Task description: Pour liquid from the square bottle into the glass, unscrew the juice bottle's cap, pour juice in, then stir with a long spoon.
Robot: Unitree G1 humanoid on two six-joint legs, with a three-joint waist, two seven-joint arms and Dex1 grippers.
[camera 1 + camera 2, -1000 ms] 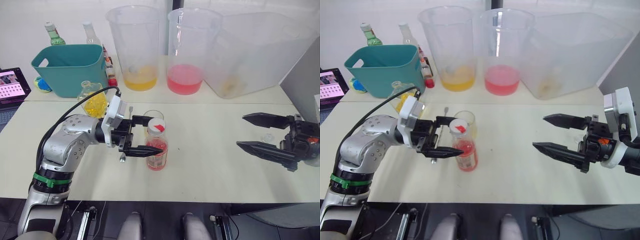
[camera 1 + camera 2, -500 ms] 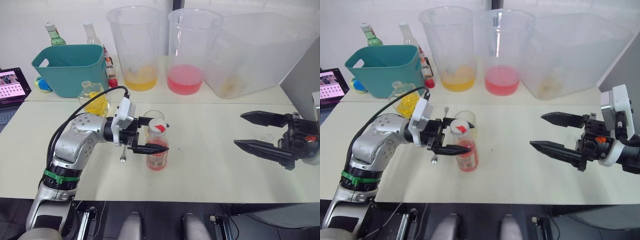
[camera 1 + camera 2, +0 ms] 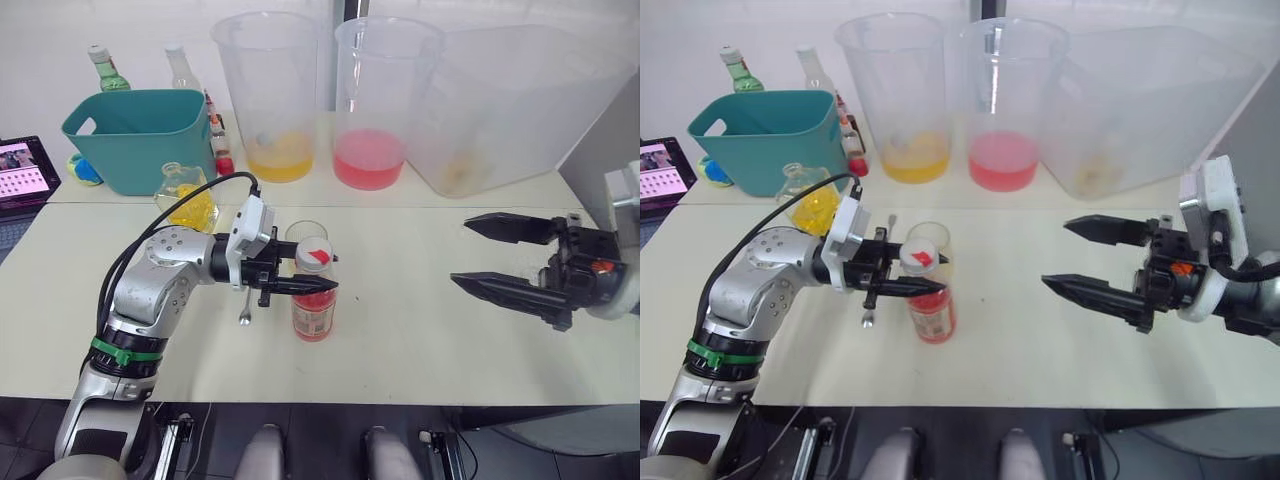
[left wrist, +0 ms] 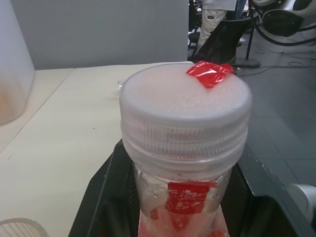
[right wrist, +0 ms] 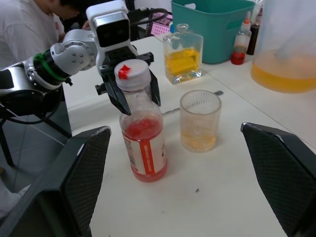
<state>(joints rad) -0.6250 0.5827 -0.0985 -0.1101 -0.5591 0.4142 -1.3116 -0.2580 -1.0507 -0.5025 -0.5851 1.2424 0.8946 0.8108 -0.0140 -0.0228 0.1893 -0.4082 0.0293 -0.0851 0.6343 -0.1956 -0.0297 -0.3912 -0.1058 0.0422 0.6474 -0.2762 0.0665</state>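
The juice bottle (image 3: 314,312), pink-red juice (image 5: 143,131) inside, stands on the table with its white, red-marked cap (image 3: 314,255) on. My left gripper (image 3: 318,281) reaches in from the left and is shut on the bottle's neck just under the cap; its fingers (image 5: 116,97) flank the shoulder. The glass (image 5: 200,121) stands just behind the bottle with a little yellow liquid (image 5: 197,140) in it. The square bottle (image 3: 188,196) sits further back left. The long spoon (image 3: 245,308) lies flat under my left wrist. My right gripper (image 3: 460,250) hovers open at the right, empty.
A teal basket (image 3: 140,135) stands at the back left, with a green bottle (image 3: 105,68) and a clear one (image 3: 180,65) behind it. Two huge beakers hold yellow (image 3: 275,100) and pink (image 3: 378,100) liquid beside a big clear tub (image 3: 510,110). A tablet (image 3: 22,170) lies far left.
My left gripper's fingers have closed in from wide open onto the juice bottle's neck. The right gripper has drifted a little to the left, still open.
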